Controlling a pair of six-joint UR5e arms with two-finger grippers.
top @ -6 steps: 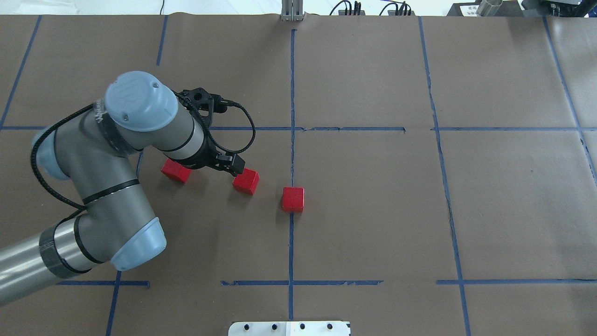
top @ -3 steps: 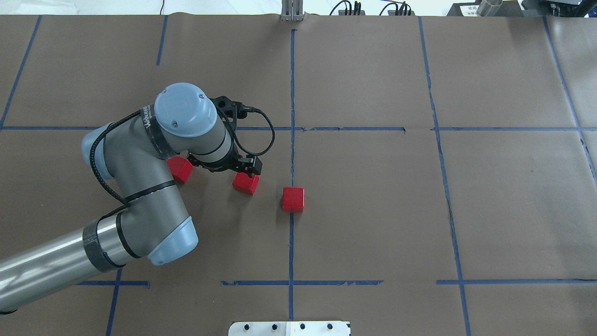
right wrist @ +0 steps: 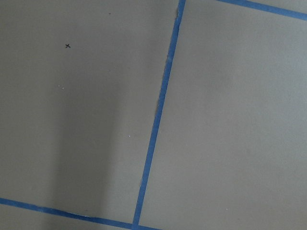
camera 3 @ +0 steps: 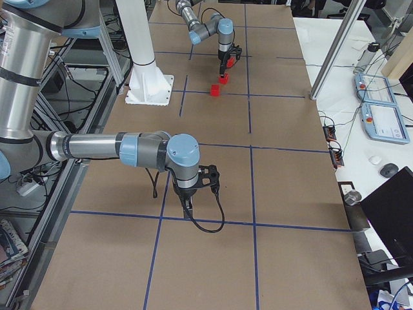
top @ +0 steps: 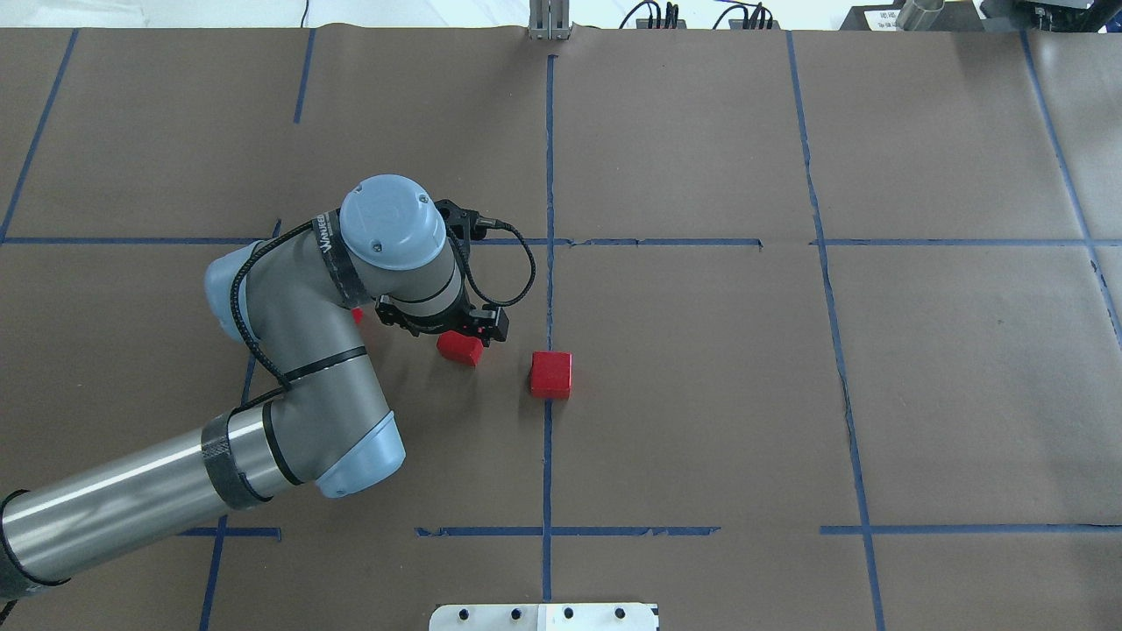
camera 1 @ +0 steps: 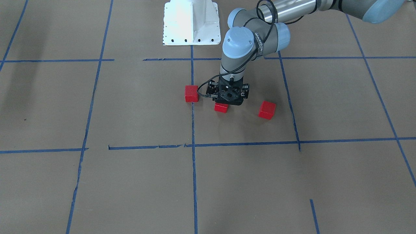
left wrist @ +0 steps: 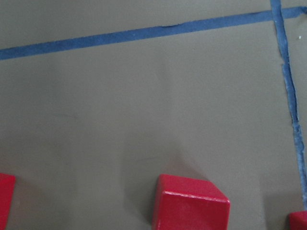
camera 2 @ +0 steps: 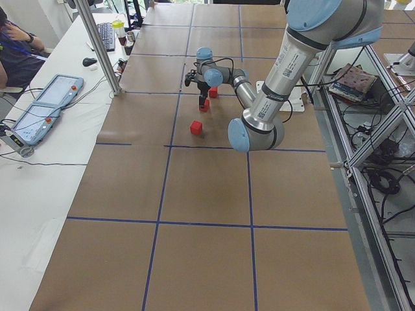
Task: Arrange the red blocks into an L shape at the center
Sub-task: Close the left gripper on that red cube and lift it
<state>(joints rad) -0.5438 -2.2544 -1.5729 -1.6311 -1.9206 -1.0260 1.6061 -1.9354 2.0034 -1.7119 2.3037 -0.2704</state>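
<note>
Three red blocks lie near the middle of the table. One block (top: pixel 550 375) sits on the vertical blue tape line. The middle block (top: pixel 460 349) lies left of it, partly under my left gripper (top: pixel 463 331). The third block (camera 1: pixel 267 110) lies further toward my left and is almost hidden under the arm in the overhead view. The left gripper (camera 1: pixel 225 103) hangs straight over the middle block (camera 1: pixel 221 108); it is open. The left wrist view shows that block (left wrist: pixel 189 203) low in the frame. My right gripper (camera 3: pixel 188 205) hovers over bare paper far away; I cannot tell its state.
The robot's white base (camera 1: pixel 191 22) stands at the table's near edge. Blue tape lines divide the brown paper into cells. The right wrist view shows only paper and a tape line (right wrist: pixel 158 115). An operator's desk with tablets (camera 2: pixel 45 107) lies beyond the table.
My left arm has swung to the right and the gripper has come over the middle block. The arm now covers the leftmost block. The blocks have not moved.
</note>
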